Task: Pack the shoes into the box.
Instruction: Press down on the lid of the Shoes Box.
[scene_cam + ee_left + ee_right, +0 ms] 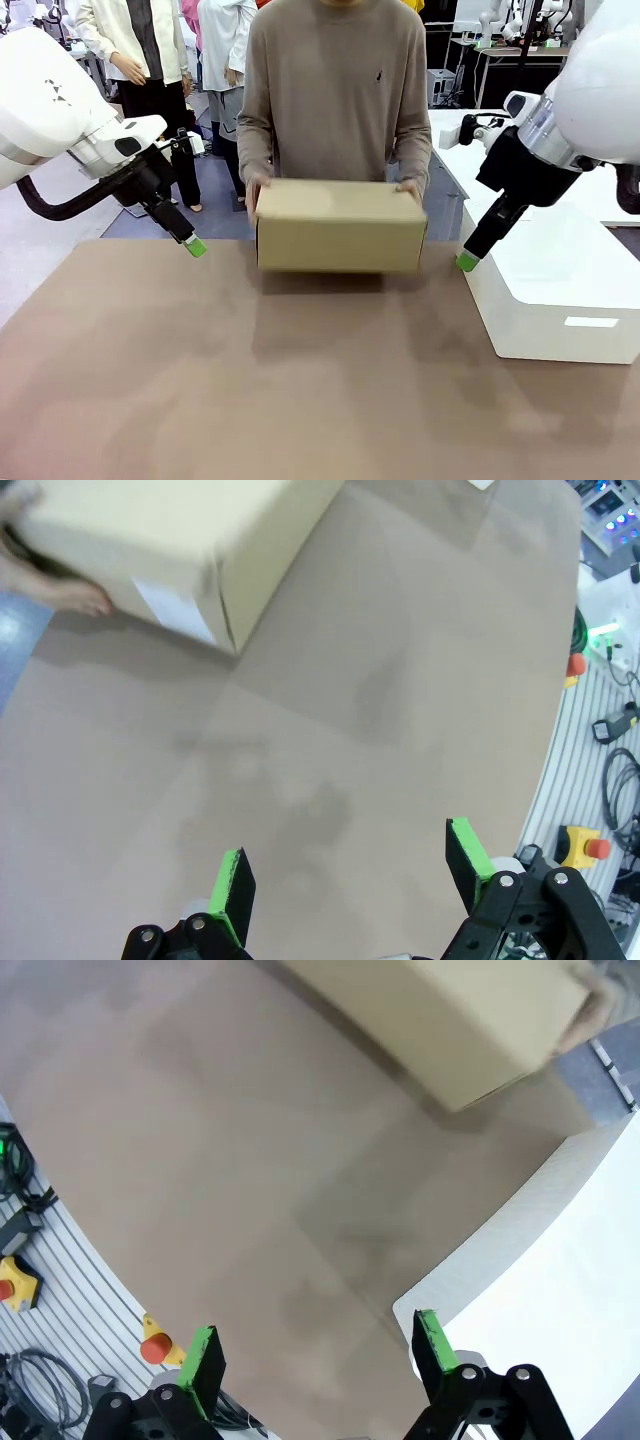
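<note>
From the front, a person's hands (pixel 408 188) hold the closed box (pixel 340 226) just above the brown surface (pixel 300 380), left claw (pixel 195 247) and right claw (pixel 467 261) flanking it, best kept back. Left wrist: claw (pixel 350 880) spread, empty, box (pixel 170 550) far off. Right wrist: claw (pixel 315 1355) likewise spread beside the white block (pixel 560 1290)

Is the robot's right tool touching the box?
Apart. The front view shows bare table between the right tool and the box.
</note>
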Robot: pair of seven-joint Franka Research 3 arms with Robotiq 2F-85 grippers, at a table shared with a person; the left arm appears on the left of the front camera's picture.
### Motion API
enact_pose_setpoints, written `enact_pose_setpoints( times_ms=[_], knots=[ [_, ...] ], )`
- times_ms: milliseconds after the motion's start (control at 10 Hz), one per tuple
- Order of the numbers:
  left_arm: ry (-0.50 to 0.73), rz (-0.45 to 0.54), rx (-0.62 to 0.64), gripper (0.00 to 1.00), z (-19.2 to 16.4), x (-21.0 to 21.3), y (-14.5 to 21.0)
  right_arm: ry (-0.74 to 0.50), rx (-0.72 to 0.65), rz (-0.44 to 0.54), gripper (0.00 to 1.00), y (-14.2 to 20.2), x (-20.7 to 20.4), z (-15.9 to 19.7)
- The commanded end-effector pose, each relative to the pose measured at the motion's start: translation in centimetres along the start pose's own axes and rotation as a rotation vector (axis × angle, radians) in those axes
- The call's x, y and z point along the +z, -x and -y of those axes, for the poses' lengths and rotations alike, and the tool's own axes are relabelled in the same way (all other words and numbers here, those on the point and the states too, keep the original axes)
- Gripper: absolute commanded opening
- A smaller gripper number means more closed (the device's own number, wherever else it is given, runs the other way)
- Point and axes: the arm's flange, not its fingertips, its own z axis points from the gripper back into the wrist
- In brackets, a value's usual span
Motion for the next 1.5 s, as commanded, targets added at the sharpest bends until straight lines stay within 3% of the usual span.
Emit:
enact_pose_setpoints(
  times_ms=[0, 100, 1400],
  knots=[
    [0.000, -0.004, 0.006, 1.00, 0.02, 0.16, 0.15, -0.010, 0.043, 0.047, 1.00, 0.34, 0.00, -0.13],
    [0.000, -0.004, 0.006, 1.00, 0.02, 0.16, 0.15, 0.000, 0.000, 0.000, 1.00, 0.00, 0.00, 0.00],
    [0.000, -0.004, 0.006, 1.00, 0.02, 0.16, 0.15, 0.000, 0.000, 0.000, 1.00, 0.00, 0.00, 0.00]
  ],
)
